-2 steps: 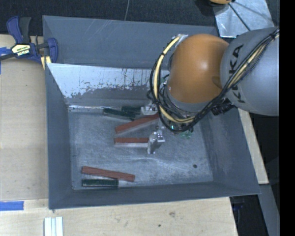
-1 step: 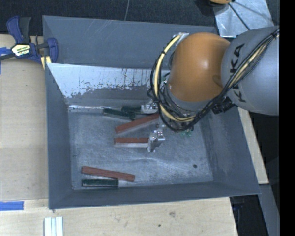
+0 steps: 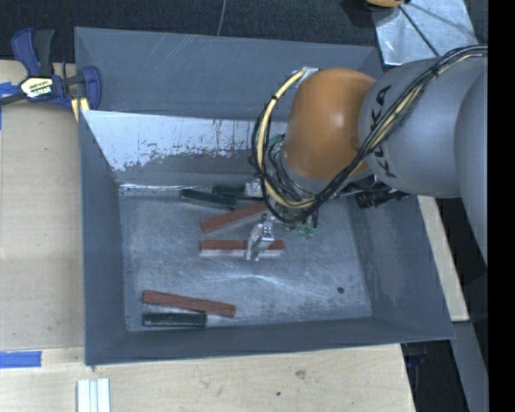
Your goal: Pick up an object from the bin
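Beneath the end effector, brown strip

Floor is bare right and left. Two bars and two pens clutter the middle; another bar and a third pen line the front wall.

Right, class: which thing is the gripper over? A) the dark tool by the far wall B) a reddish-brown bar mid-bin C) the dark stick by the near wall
B: the gripper is directly over the reddish-brown bar lying mid-bin.
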### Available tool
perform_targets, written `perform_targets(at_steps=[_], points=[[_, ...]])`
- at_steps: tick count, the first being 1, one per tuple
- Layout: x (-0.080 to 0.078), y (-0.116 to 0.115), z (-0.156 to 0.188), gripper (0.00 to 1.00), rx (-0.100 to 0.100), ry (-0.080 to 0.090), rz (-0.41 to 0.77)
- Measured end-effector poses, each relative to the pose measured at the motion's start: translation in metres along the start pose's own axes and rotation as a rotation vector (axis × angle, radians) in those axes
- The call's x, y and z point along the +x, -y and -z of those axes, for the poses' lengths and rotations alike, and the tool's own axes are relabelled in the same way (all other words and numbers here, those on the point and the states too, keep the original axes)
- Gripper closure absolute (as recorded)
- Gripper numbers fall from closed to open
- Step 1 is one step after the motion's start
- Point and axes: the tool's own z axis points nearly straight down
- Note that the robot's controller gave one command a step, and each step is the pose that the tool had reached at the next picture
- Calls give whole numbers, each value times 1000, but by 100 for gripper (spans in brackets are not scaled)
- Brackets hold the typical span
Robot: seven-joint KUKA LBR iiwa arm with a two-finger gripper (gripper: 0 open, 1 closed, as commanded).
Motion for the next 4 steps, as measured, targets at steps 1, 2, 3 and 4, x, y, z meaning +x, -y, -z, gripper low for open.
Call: perform_targets(at_steps=[1,2,3,4], points=[[-31,8,3,0,0,1,41],[-24,-5,1,0,2,-4,-112],[-49,-13,-57,0,-2,3,-15],[-45,-11,-55,100,1,-1,-13]])
